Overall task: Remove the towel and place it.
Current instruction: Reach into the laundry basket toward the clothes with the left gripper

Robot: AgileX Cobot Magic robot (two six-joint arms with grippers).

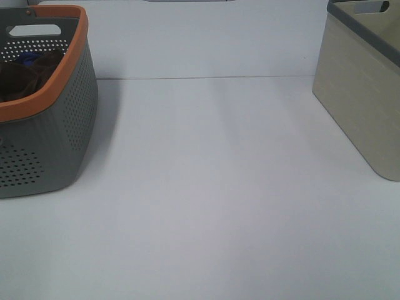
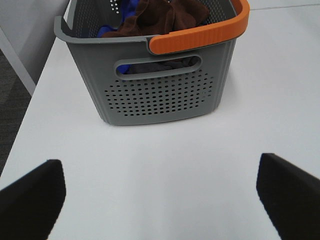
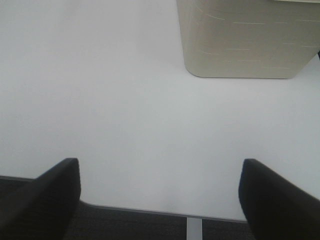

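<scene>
Left end effector: my two dark fingers stand wide apart with nothing between them. They hang above bare white tabletop, apart from the basket.

Right end effector: these fingers are spread wide too and hold nothing. They hang over the tabletop's near edge, with dark floor showing below it.

Towel: dark reddish-brown terry, crumpled in a heap inside the laundry basket. It shows over the near rim, at 12 o'clock from my left fingers. In the high view it is only a dark bunch behind the orange rim.

Laundry basket: grey perforated plastic with an orange band along part of its rim and a handle slot in the wall facing my left wrist. It stands upright at about 9 o'clock on the tabletop in the high view.

Blue cloth: bright blue, in the same basket, touching the towel and partly under it. A little blue shows through the handle slot.

Storage bin: beige with a grey rim, upright at about 2 o'clock on the tabletop in the high view, well apart from the basket. It is ahead of my right fingers, near 1 o'clock, and I cannot see inside it.

Tabletop between basket and bin: plain white.
</scene>
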